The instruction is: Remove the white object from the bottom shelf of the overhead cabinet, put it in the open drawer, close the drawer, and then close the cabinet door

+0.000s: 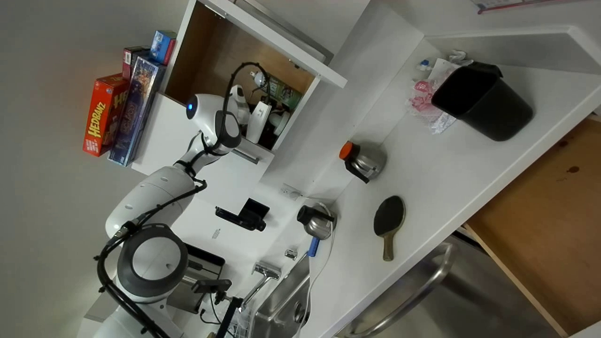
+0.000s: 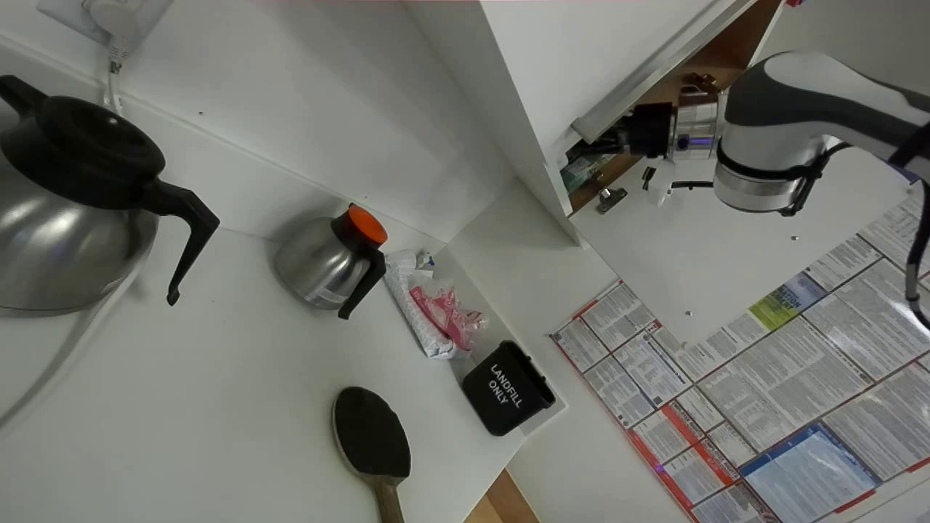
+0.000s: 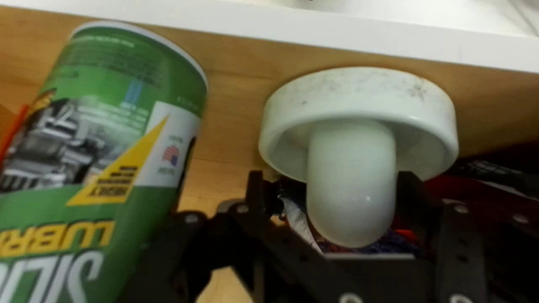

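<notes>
The white object (image 3: 356, 139) is on the wooden shelf (image 3: 227, 139) inside the cabinet (image 1: 225, 47), just beside the green can (image 3: 109, 151). Your gripper (image 3: 332, 183) stands spread wide around its stem (image 3: 351, 189), a gap showing on the can side, and seems to hold nothing yet. Expect it hard, smooth, perhaps slippery, probably light; treat it as breakable. Squeeze the stem rather than the broad disc (image 3: 358, 94), which needs clearance from the white edge (image 3: 294, 27) and the can. The drawer (image 1: 535, 220) lies well apart, beyond the counter (image 1: 436, 178).

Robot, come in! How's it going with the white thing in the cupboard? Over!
Gripper open. White object partly between the jaws, not gripped yet. Green can beside it, might get bumped.
</notes>
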Controlling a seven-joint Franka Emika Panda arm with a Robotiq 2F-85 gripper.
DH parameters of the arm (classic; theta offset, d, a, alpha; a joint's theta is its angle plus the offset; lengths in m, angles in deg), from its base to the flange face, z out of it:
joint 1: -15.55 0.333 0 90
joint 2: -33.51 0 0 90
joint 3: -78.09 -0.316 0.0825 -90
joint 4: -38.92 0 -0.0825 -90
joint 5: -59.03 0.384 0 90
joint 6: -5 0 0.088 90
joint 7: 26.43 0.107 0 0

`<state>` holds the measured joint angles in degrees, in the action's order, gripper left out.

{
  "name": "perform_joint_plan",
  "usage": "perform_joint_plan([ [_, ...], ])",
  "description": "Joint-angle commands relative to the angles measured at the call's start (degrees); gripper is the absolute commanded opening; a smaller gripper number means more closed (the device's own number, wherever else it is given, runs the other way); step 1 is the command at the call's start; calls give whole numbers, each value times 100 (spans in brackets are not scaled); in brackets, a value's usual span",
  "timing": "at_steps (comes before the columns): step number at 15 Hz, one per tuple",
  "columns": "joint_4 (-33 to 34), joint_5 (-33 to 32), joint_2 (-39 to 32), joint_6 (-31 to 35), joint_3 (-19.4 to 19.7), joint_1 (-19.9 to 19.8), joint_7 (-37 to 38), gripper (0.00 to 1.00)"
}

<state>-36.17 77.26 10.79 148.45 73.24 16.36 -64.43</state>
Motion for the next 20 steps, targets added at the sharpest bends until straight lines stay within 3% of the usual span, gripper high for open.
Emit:
perform_joint_plan([
  [1,344,-108,-151,-210,23,56,63,49],
  [4,252,-131,-73,-185,28,128,71,27],
  [5,217,-161,-32,-192,46,159,112,25],
  [10,-508,-638,613,-251,259,397,818,25],
  [14,-1648,-1217,1546,-88,471,535,1617,25],
  [20,-3396,-1687,3041,-81,366,289,2498,25],
])
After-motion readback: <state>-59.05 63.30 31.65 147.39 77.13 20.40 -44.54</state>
